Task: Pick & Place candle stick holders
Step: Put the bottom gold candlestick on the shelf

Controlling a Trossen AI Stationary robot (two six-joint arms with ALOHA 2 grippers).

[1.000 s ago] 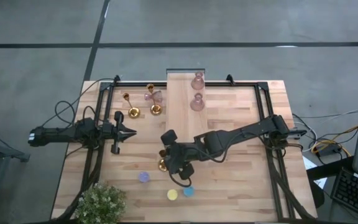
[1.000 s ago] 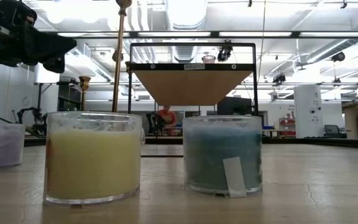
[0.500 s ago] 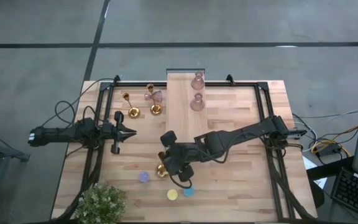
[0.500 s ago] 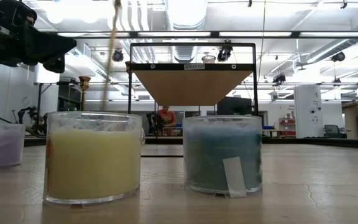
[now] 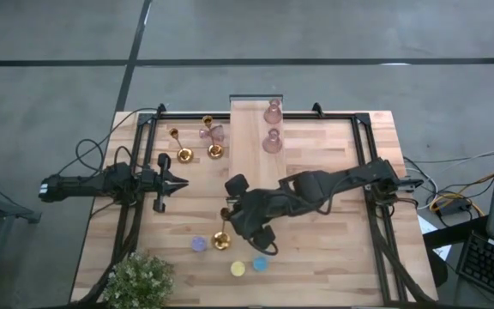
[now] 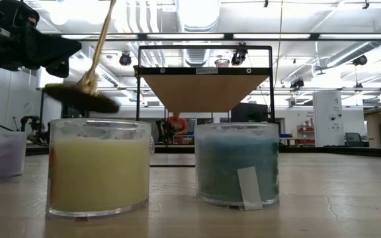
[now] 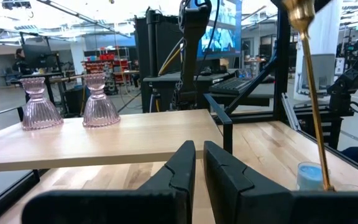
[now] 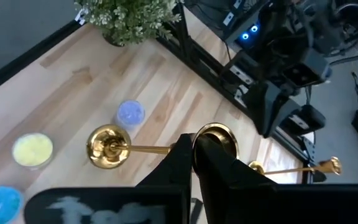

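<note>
My right gripper (image 5: 228,215) is shut on a gold candle stick holder (image 5: 223,230) near the table's middle front. The holder is tilted, with its round base (image 6: 81,96) in the air behind the yellow cup (image 6: 98,165). Purple (image 5: 198,244), yellow (image 5: 238,269) and blue (image 5: 260,263) cups stand on the table near the front edge. Two more gold holders (image 5: 184,154) (image 5: 214,150) stand upright at the far left, a pink one (image 5: 213,133) beside them. Two pink holders (image 5: 272,112) (image 5: 272,140) stand on the wood block. My left gripper (image 5: 183,182) is shut and empty at the left. My right gripper pinches the upper end of the gold holder's stem (image 8: 174,149), right at its top cup (image 8: 219,138), between its two fingers. The fingers come from above, slanting, and lie across the stem. The holder is lifted clear and tilted, its base (image 8: 107,147) toward the near edge.
A leafy plant (image 5: 140,281) stands at the front left corner. The long light-wood block (image 5: 251,146) lies at the far middle. A black frame (image 5: 256,112) runs around the table's edges. The three cups sit close under the held holder.
My right gripper has turned and risen a little. The gold holder, upright a second ago, has tipped over; its base has come up off the table and swung toward the near edge.
</note>
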